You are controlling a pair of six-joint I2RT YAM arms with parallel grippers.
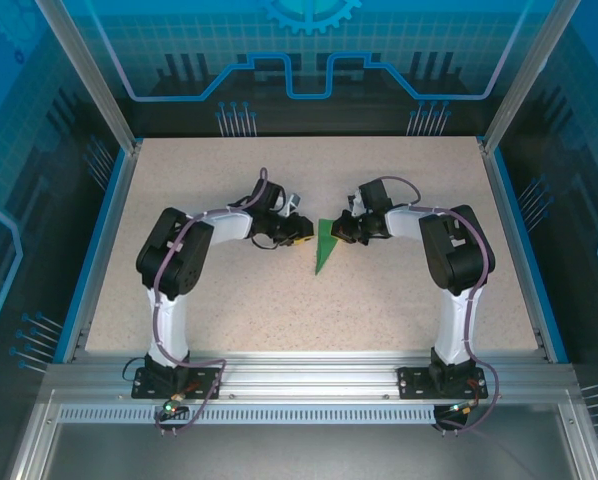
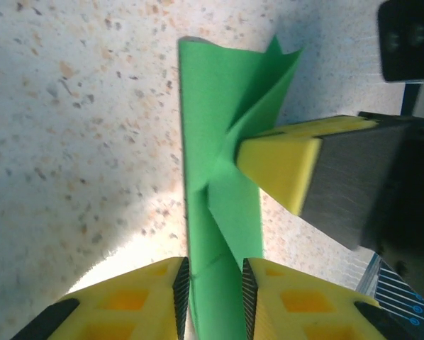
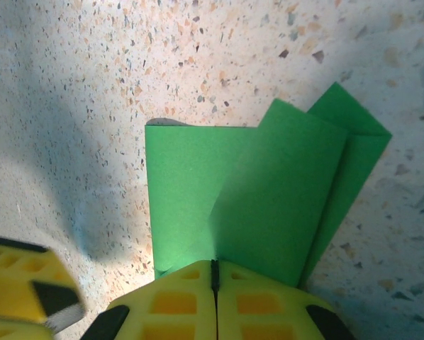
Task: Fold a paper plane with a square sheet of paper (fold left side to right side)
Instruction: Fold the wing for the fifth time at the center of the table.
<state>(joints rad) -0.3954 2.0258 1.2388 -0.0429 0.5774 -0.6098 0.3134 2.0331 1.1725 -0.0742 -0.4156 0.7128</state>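
Status: late in the fold, I think. The sheet is already down to a narrow dart, so what's left looks like the last left-over-right fold and setting the crease.

Paper plane [image 1: 325,248]: flat on the bench [image 1: 399,300], about mid-bench, directly between my two claws.

Orientation, from the top view: long axis runs roughly far-to-near, tilted slightly off square. Point faces the near edge, toward my bases. Wide tail end faces away. At the wide end the layers aren't flat; in the left wrist view the upper flaps stand up a bit and splay.

Right claw [image 3: 213,269]: fully closed, pads together, with an edge of the green paper running in between them. I read that as a pinch on the plane from its right side, partway along the body. This is my anchor.

Left claw [image 2: 215,273]: parted a little, just left of the plane's narrow body and above the bench, with no paper in the gap. No clamp on it as far as I can tell; it's still moving beside the plane rather than holding it.

Next move, my call:
- keep the right pinch on so the dart doesn't skate on the bench
- left claw gets under the left-hand layer and carries it over to the right, edge to edge
- then press along the long axis to flatten the crease, working from the point toward the wide end

Risk: the paper is thin and the loose flaps are springy. If the right pinch slips, the whole plane rotates and the fold lands skewed.
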